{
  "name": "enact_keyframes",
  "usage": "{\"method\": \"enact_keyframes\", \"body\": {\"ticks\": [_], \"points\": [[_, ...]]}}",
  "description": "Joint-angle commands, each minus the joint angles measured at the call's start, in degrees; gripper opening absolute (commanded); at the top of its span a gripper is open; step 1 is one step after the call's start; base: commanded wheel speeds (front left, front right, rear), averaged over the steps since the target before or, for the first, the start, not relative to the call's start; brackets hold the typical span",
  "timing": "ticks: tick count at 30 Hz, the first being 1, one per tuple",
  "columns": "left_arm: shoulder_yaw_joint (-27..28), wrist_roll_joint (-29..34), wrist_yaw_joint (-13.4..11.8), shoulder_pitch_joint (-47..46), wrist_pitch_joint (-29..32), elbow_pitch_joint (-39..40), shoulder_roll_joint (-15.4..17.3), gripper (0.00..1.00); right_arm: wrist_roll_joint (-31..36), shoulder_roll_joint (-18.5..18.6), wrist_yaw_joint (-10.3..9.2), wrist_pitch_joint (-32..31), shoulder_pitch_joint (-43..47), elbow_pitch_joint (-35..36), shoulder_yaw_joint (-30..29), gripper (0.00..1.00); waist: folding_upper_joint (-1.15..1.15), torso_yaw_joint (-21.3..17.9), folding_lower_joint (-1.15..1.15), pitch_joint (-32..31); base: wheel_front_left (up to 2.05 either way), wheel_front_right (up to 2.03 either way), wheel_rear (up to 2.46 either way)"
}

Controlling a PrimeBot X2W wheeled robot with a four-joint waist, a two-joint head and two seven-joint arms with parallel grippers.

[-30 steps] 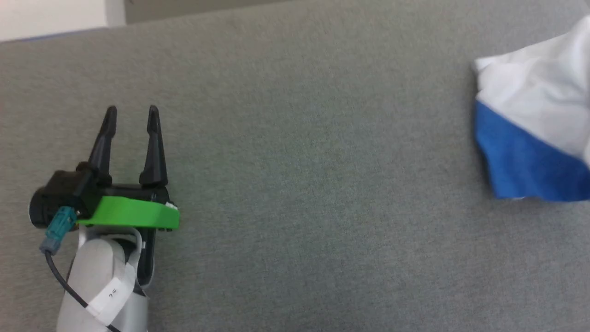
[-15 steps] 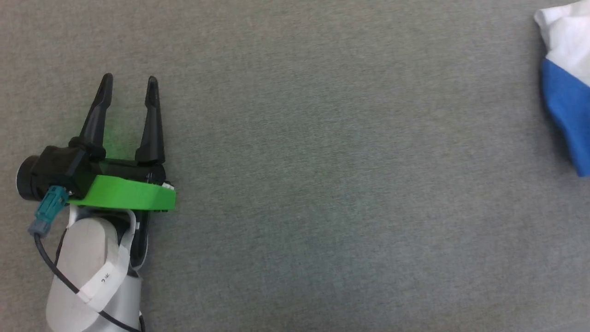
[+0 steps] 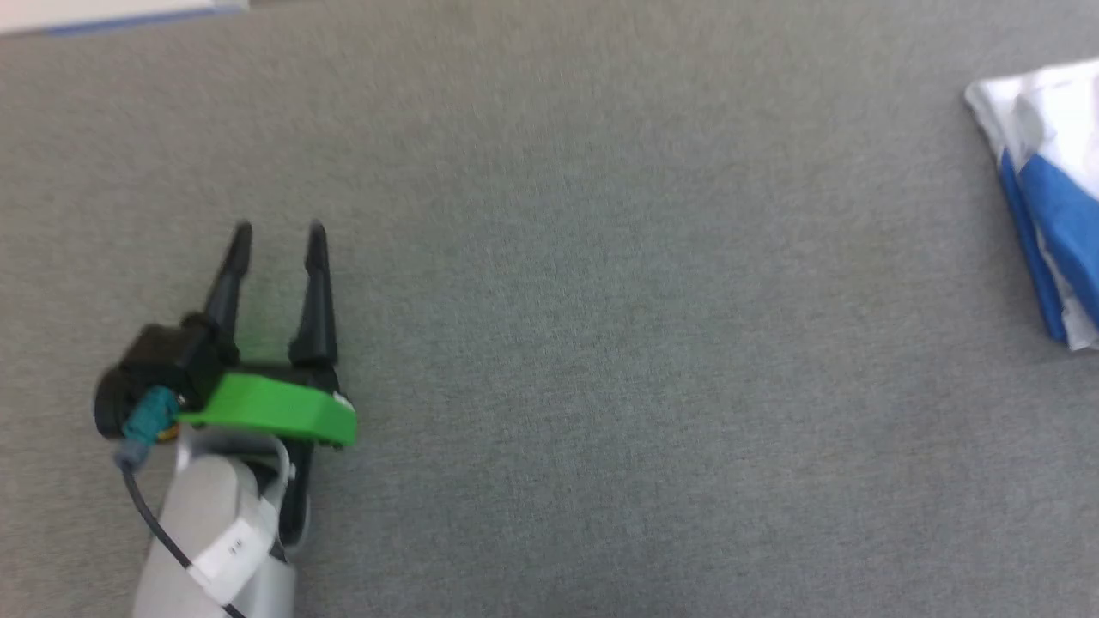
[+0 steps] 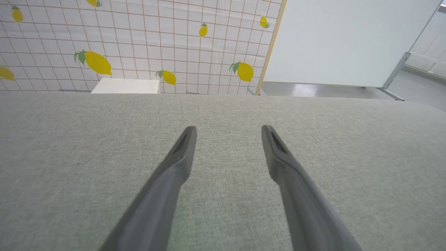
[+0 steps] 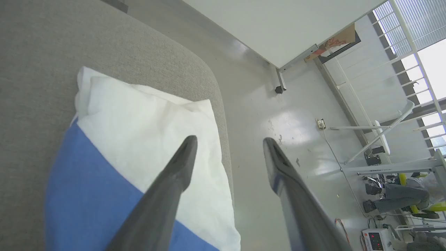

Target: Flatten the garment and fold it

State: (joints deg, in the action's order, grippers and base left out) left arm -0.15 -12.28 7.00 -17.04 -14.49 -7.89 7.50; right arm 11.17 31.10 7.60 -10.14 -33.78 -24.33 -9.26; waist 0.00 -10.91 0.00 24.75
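Garment (image 3: 1054,206) lies bundled, blue and white, at the tabletop's (image 3: 601,343) right side, close against the rounded corner edge — right pincer (image 5: 229,138) released and empty above it, one finger past the edge over the floor — left pincer (image 3: 279,230) released too, well apart across wide bare grey surface.
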Motion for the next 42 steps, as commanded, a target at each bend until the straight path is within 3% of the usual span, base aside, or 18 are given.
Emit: {"method": "enact_keyframes", "body": {"ticks": [1, 9, 20, 31, 42], "points": [[0.0, -0.43, -0.15, 1.52, -0.43, -0.71, -0.44, 1.0, -1.04, -1.01, -0.11, 1.4, 1.63, 1.6, -0.55, 1.0, 0.0, 2.01, 0.0, -8.71, 0.0, 0.0, 0.0], [-0.36, -1.13, -0.14, 6.17, -0.5, -2.56, -2.28, 1.0, -8.29, -8.85, -0.11, 7.67, 11.87, 12.84, -3.87, 1.0, 0.0, 6.44, 0.0, -18.36, 0.0, 0.0, 0.0], [-2.23, -1.17, -0.16, 9.37, -0.51, -3.58, -3.76, 1.0, -14.71, -22.54, -0.11, 15.15, 28.14, 27.3, -2.28, 1.0, 0.0, 12.29, 0.0, -24.15, 0.0, 0.0, 0.0], [-4.21, -0.84, -0.04, 11.0, -0.51, -6.18, -4.23, 1.0, -12.87, -27.56, -0.11, 19.75, 35.62, 25.45, 2.82, 1.0, 0.0, 14.8, 0.0, -26.07, 0.0, 0.0, 0.0], [-5.34, -0.63, -0.25, 12.16, -0.51, -6.64, -4.5, 1.0, -14.34, -28.2, -0.11, 22.11, 38.34, 22.28, 2.47, 1.0, 0.0, 15.61, 0.0, -26.43, 0.0, 0.0, 0.0]]}}
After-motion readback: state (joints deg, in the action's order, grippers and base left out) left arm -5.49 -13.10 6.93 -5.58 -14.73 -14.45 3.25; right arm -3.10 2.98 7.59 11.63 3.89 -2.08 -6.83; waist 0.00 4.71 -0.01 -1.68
